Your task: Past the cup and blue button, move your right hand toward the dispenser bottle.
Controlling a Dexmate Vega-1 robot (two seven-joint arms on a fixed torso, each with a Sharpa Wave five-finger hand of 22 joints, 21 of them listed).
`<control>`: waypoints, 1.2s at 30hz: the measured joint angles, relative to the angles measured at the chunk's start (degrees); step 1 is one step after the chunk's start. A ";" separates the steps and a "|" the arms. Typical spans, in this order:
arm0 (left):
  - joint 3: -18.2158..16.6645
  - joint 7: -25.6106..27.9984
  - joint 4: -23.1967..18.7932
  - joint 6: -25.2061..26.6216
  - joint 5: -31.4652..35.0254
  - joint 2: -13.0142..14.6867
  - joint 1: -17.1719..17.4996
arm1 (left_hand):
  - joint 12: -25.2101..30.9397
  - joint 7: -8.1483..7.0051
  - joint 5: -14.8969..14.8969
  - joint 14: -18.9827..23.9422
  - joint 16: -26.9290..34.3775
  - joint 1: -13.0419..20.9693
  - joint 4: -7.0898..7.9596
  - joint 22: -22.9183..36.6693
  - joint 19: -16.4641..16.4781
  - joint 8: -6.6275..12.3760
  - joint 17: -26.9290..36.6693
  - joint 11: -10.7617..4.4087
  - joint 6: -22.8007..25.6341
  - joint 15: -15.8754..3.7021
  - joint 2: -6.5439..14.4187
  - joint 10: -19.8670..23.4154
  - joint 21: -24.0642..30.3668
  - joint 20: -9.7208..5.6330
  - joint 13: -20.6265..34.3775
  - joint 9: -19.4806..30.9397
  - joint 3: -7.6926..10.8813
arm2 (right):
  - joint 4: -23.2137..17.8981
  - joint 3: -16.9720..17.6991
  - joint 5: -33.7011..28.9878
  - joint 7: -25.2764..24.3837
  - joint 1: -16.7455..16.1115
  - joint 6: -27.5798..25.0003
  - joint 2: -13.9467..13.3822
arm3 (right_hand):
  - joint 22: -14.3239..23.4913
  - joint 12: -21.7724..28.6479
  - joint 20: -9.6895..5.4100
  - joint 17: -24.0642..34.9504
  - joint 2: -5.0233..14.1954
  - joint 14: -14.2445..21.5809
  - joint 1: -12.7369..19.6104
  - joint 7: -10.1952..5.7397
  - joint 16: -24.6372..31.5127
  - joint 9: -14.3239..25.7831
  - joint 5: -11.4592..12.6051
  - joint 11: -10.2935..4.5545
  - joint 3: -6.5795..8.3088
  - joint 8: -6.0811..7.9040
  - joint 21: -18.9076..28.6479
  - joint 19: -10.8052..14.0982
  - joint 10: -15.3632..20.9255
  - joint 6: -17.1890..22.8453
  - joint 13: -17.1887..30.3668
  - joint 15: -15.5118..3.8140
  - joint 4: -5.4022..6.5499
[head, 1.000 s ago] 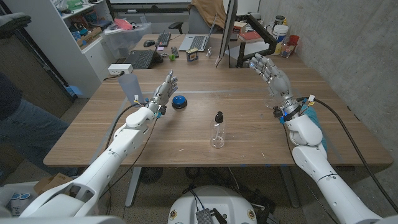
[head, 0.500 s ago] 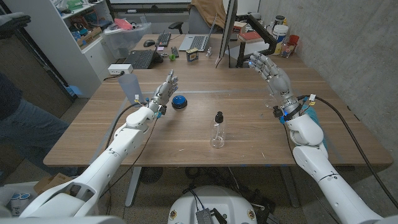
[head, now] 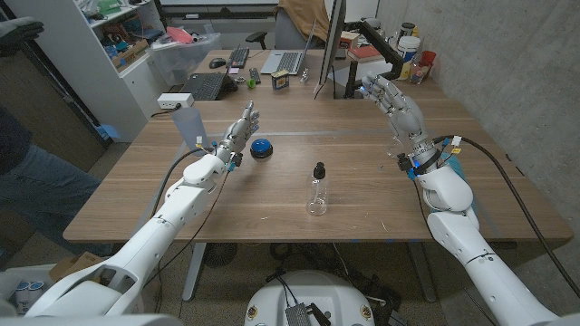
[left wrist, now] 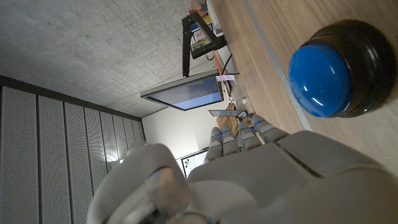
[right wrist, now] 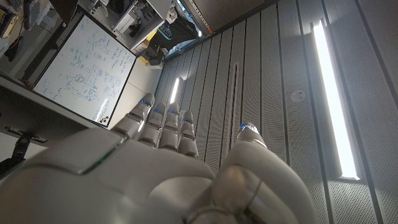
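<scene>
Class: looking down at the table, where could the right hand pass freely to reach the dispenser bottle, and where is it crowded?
Bare wood lies between the right hand and the dispenser bottle, and along the near edge. It is crowded beside the left hand: blue button and cup.

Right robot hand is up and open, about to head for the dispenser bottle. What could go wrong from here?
The dispenser bottle is slim, clear and standing free, so a sweeping approach by the right robot hand could tip it. The cables at that wrist may drag on the table edge.
</scene>
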 measured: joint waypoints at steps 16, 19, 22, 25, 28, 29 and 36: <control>0.04 1.32 -0.89 -0.54 0.24 0.23 0.51 | 0.00 -0.17 0.00 0.00 0.00 0.05 -0.24 0.00 0.00 -0.31 0.00 0.00 -0.61 0.00 0.05 0.00 0.00 0.00 0.00 0.31 -0.23 | -1.53 -0.25 -0.73 0.78 -0.43 1.95 -1.00 | 0.00 0.00 0.00 -0.13 0.00 0.00 0.00 0.00 -0.22 0.00 0.00 0.00 0.24 0.00 0.00 0.00 0.00 0.00 0.00 0.00 -0.24; 0.13 1.42 -1.01 -0.53 0.29 0.24 0.53 | 0.00 -0.17 0.00 0.00 0.00 0.05 0.01 0.00 0.00 -0.31 0.00 0.00 -0.61 0.00 0.05 0.00 0.00 0.00 0.00 0.31 -0.48 | -2.02 -0.25 -0.94 0.94 -0.61 2.48 -1.28 | 0.00 0.00 0.00 -0.13 0.00 -0.01 0.00 0.00 -0.22 0.00 0.00 0.00 0.24 0.00 0.00 0.00 0.00 0.00 0.00 -0.01 -0.24; 0.20 1.49 -1.09 -0.53 0.30 0.24 0.54 | 0.00 -0.17 0.00 0.00 0.00 0.05 0.01 -0.01 0.00 -0.31 0.00 0.00 -0.61 0.00 0.05 0.00 0.00 0.00 0.00 0.31 -0.48 | -2.35 -0.22 -1.21 1.04 -0.74 2.85 -1.49 | 0.00 0.00 0.25 -0.12 0.00 -0.01 0.00 0.00 -0.22 0.00 0.00 0.00 0.24 0.00 0.00 0.17 0.00 0.00 0.00 -0.01 -0.24; 0.30 1.59 -1.10 -0.54 0.32 0.23 0.55 | 0.00 -0.17 0.00 0.00 0.00 0.05 0.01 0.00 0.00 -0.31 0.00 0.00 -0.61 0.00 0.05 0.00 0.00 0.00 0.00 0.31 -0.48 | -2.87 -0.10 -1.52 1.11 -0.90 3.17 -1.77 | 0.00 0.00 0.62 -0.12 0.00 -0.01 0.00 -0.22 -0.22 0.00 0.00 -0.24 0.07 0.00 0.00 -0.20 0.24 0.22 0.00 -0.01 -0.41; 0.34 1.65 -1.11 -0.63 0.34 0.19 0.55 | 0.00 -0.17 0.00 0.00 0.00 0.28 0.01 -0.01 0.00 -0.31 0.00 0.00 -0.61 0.00 0.28 0.00 0.00 0.00 0.00 0.30 -0.48 | -3.27 -0.03 -1.67 1.15 -1.02 3.32 -1.99 | 0.00 0.00 0.62 -0.12 0.00 -0.01 0.00 -0.31 -0.22 0.00 0.00 -0.31 0.02 0.00 0.00 -0.20 0.31 0.31 0.00 -0.01 -0.49; 0.42 1.69 -1.12 -0.66 0.34 0.10 0.55 | 0.00 -0.17 0.00 0.00 0.00 0.28 0.01 -0.01 0.00 -0.31 0.00 0.00 -0.61 0.00 0.28 0.00 0.00 0.00 0.00 0.30 -0.48 | -3.40 -0.02 -1.93 1.26 -1.06 3.62 -2.06 | 0.00 0.00 0.62 -0.12 0.00 -0.01 0.00 -0.31 -0.22 0.00 0.00 -0.31 0.17 0.00 0.00 -0.20 0.31 0.31 0.00 -0.01 -0.64; 0.59 1.82 -1.14 -0.75 0.39 0.01 0.55 | 0.00 -0.17 0.00 0.00 0.00 0.28 0.01 -0.01 0.00 -0.31 0.00 0.00 -0.60 0.00 0.28 0.00 0.00 0.00 0.00 0.30 -0.48 | -4.21 0.15 -2.50 1.43 -1.33 4.36 -2.59 | 0.00 0.00 0.61 -0.12 0.00 -0.01 0.00 -0.55 -0.22 0.00 0.00 -0.31 0.18 0.00 0.00 -0.20 0.31 0.55 0.00 -0.01 -0.65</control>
